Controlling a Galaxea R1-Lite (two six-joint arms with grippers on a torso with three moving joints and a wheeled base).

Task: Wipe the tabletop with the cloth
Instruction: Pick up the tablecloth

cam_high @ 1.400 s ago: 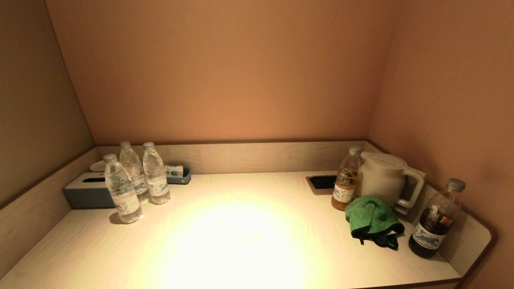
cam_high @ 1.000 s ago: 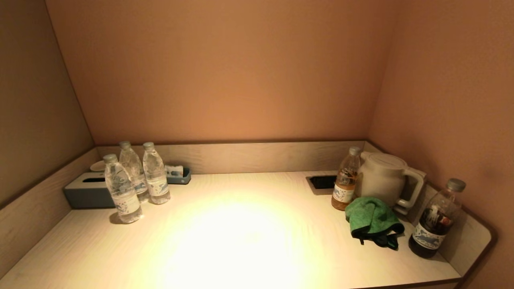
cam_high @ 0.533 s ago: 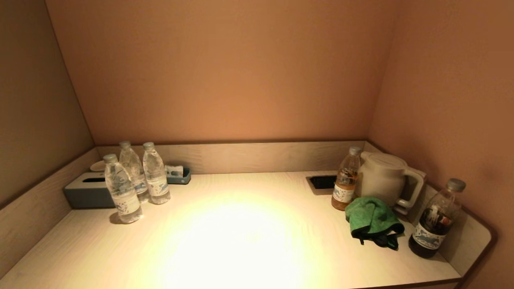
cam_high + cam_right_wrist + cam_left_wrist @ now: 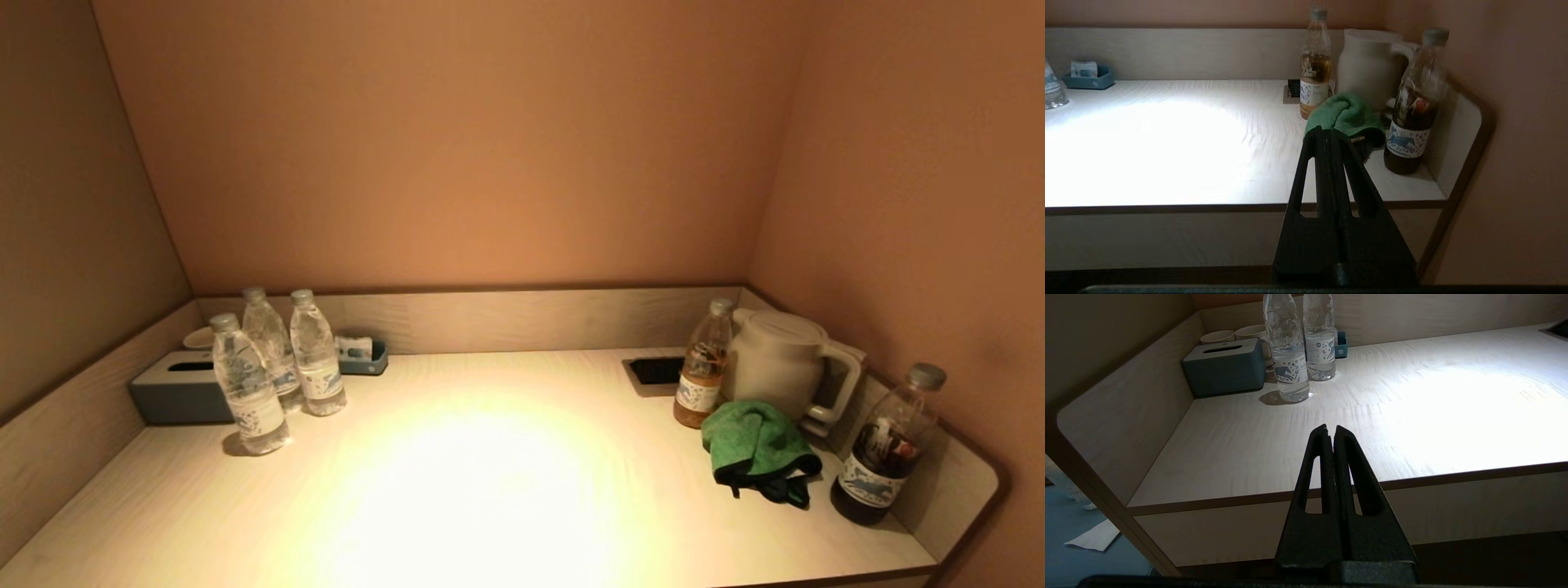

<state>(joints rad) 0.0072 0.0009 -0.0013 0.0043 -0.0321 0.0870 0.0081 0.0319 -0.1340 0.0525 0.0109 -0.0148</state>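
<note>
A crumpled green cloth (image 4: 755, 447) with a dark edge lies on the pale wooden tabletop (image 4: 490, 482) at the right, in front of the kettle; it also shows in the right wrist view (image 4: 1345, 114). Neither gripper shows in the head view. My left gripper (image 4: 1330, 428) is shut and empty, held before the table's front edge on the left side. My right gripper (image 4: 1327, 132) is shut and empty, held before the front edge on the right, short of the cloth.
Three water bottles (image 4: 277, 367) and a grey tissue box (image 4: 175, 392) stand at the back left. A tea bottle (image 4: 702, 363), white kettle (image 4: 780, 359) and dark drink bottle (image 4: 886, 445) crowd the right side. A raised rim (image 4: 531, 314) bounds the table.
</note>
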